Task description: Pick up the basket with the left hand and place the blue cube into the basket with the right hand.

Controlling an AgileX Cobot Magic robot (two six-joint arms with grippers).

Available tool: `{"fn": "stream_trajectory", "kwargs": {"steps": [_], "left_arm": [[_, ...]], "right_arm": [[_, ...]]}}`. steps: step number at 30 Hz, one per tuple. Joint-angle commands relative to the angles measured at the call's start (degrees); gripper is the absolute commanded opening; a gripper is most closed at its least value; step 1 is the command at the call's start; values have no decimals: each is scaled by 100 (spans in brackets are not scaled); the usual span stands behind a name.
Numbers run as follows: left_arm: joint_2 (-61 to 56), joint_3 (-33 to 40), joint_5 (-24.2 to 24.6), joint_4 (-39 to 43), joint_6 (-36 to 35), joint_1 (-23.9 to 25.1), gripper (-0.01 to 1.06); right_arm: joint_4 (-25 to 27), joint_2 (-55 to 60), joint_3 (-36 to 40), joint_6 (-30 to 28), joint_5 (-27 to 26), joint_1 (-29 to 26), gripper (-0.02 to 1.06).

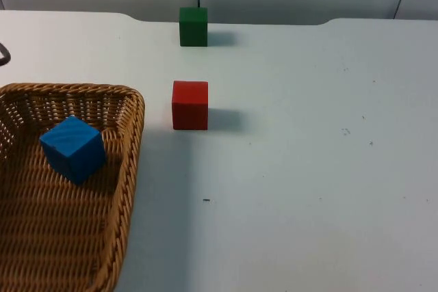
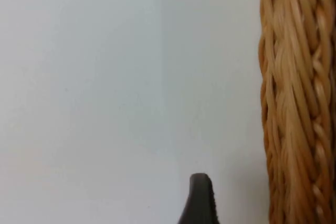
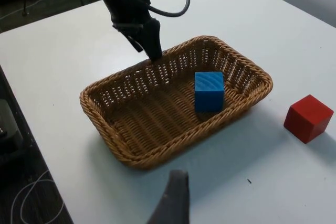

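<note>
The blue cube sits inside the wicker basket on the white table, well apart from the right gripper, whose opening cannot be judged. The left gripper meets the basket's far rim, though whether it is clamping it, and how far its jaws are open, cannot be judged either.

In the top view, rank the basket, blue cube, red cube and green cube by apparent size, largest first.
1. basket
2. blue cube
3. red cube
4. green cube

The cubes may well match: each looks smaller the farther it sits from the camera.
</note>
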Motion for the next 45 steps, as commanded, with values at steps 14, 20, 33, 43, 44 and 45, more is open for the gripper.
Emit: {"fn": "stream_trajectory", "kwargs": {"steps": [14, 20, 33, 43, 44, 45], "left_arm": [[-2634, -77, 707, 238, -888, 7, 63], [-4384, -77, 823, 93, -901, -180, 63], [-6947, 693, 1104, 318, -1057, -904, 63], [-7986, 856, 2267, 851, -1396, -956, 63], [-8160, 856, 2400, 907, -1542, -956, 63], [-8309, 856, 2483, 977, -1667, -956, 63]], "right_arm": [[-29, -28, 30, -121, -76, 1, 77], [-48, -28, 30, -139, -76, 1, 77], [-49, -43, 30, -163, -76, 1, 77], [-263, -870, 34, -189, 633, 1, 77], [-381, -1095, 34, -137, 901, 1, 77], [-479, -1224, 34, -89, 1041, 1, 77]]}}
